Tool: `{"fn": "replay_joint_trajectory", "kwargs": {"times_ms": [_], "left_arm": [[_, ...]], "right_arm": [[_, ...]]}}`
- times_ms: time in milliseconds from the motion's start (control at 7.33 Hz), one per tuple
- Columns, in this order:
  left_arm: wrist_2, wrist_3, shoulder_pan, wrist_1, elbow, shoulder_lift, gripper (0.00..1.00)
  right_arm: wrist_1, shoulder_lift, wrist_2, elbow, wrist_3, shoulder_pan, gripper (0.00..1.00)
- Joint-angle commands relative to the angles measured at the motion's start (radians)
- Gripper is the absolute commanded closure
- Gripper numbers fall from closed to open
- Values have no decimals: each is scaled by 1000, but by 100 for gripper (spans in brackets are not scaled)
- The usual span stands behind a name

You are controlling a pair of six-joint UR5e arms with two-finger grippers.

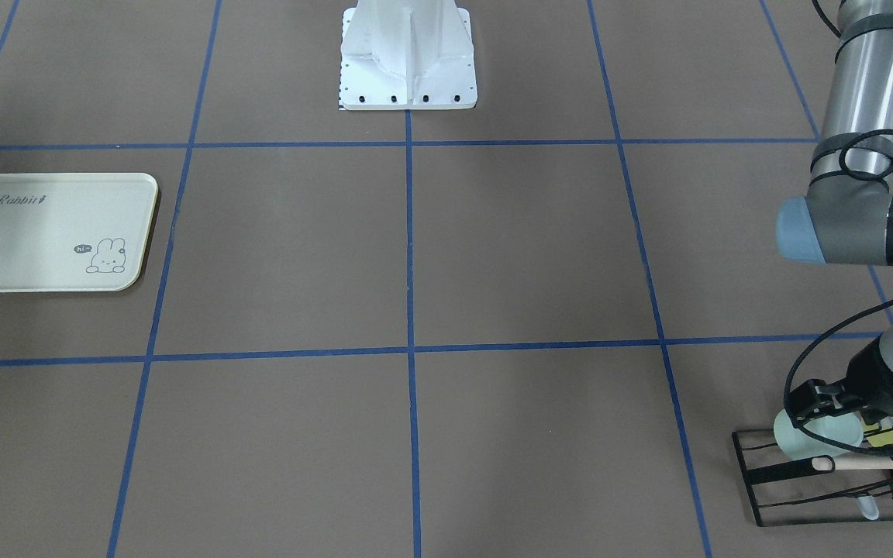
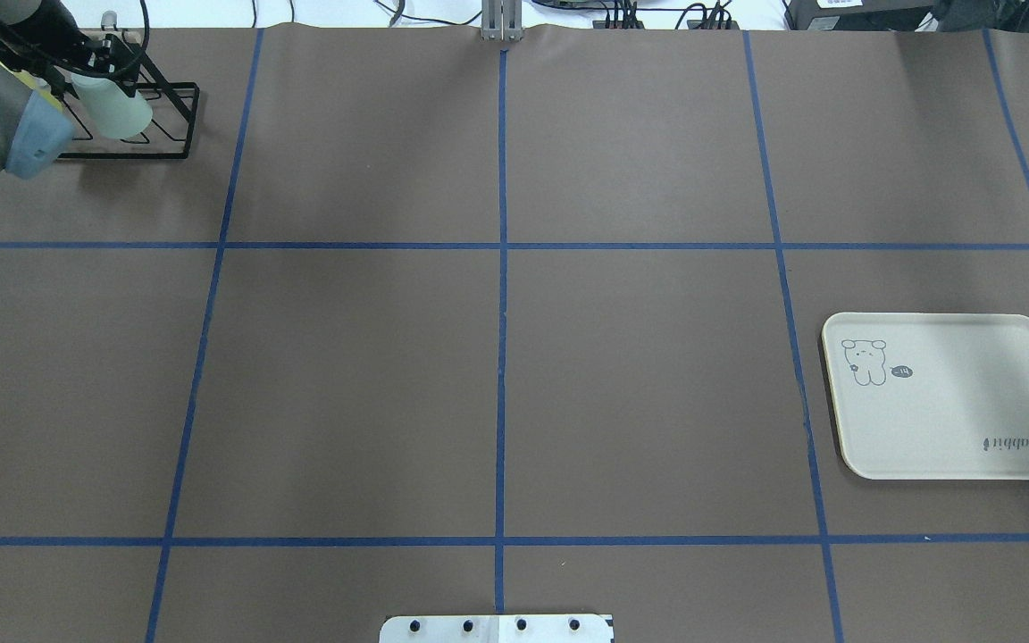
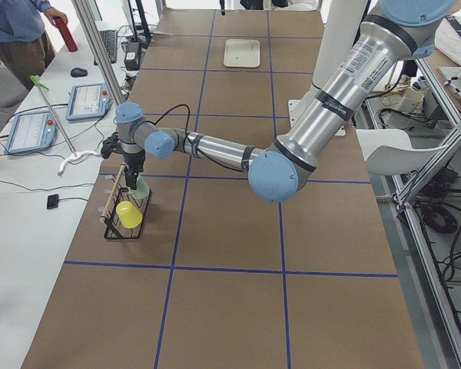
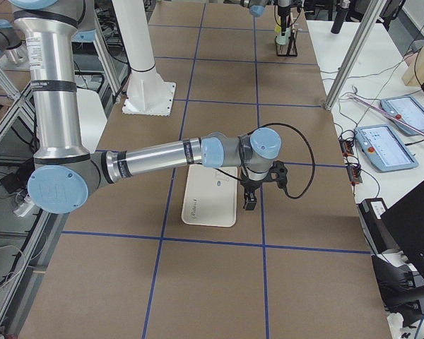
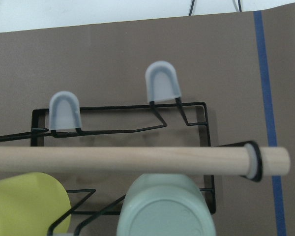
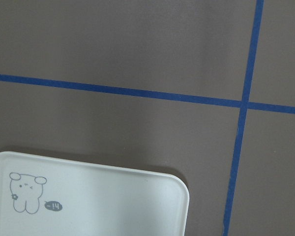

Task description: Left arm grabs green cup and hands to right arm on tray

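Left arm: reaches to the far corner of the table, where a black wire rack stands.
Left gripper: right at the green cup, its black fingers on either side of the cup body. I cannot tell whether they are clenched on it or only straddling it; the wrist view shows no fingertips.
Green cup: upside down and tilted on the rack, just under the wooden rod, with its base towards the wrist camera. It looks seated on the wire and not yet lifted.
Yellow cup: on the same rack, just beside the green one. It is not part of the job.
Right arm: stretched out over the opposite end of the table.
Right gripper: hangs above the edge of the tray, carrying nothing that can be seen. The one side view showing it does not tell whether it is released or clenched.
Tray: flat on the table, well apart from the rack, with nothing on it.
Done, by my reading: the left arm has reached the cup, and the right arm is placed by the tray.
Left, by my reading: a firm grip, lifting the cup off the rack, carrying it across the table, passing it to the right gripper, and setting it on the tray.
Progress: early, at the grasp stage.
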Motion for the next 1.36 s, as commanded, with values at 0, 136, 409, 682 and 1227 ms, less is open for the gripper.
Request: {"fn": "replay_joint_trajectory", "kwargs": {"times_ms": [0, 136, 409, 682, 1227], "left_arm": [[2, 1, 11, -9, 17, -4, 10], [2, 2, 11, -49, 36, -1, 12], [2, -2, 11, -49, 36, -2, 63], [2, 0, -1, -41, 30, -5, 100], [0, 0, -61, 81, -189, 75, 100]], "right_arm": [[0, 0, 0, 0, 0, 0, 0], [0, 0, 0, -2, 0, 0, 0], [0, 0, 0, 0, 2, 0, 0], [0, 0, 0, 0, 2, 0, 0], [0, 3, 1, 7, 2, 0, 0]]}}
